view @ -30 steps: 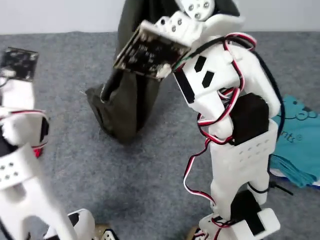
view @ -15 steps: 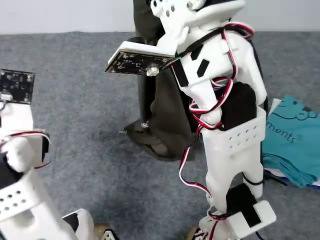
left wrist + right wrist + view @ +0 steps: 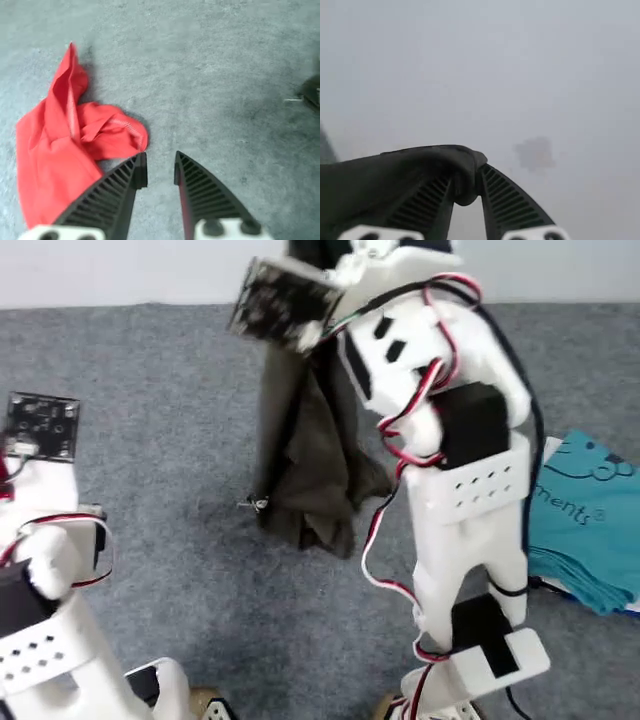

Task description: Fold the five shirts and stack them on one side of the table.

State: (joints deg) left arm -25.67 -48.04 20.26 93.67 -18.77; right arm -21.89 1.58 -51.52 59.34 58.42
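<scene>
A dark olive cloth shirt [image 3: 310, 460] is pinched in the right gripper [image 3: 467, 183] at upper centre, hanging long axis vertical, hem apparently touching the grey carpeted table [image 3: 150, 490]. The left gripper [image 3: 160, 170], narrowly parted and empty, is shown by its wrist view beside a crumpled red shirt [image 3: 55, 150]; the high view adds a folded teal shirt [image 3: 585, 510] at right.

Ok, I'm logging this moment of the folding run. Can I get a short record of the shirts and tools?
right tool: raised, shut on dark shirt
dark shirt: hangs down, lower end seems bunched on table
left tool: open, over bare table beside red shirt
red shirt: crumpled on table
teal shirt: lying by right arm
</scene>
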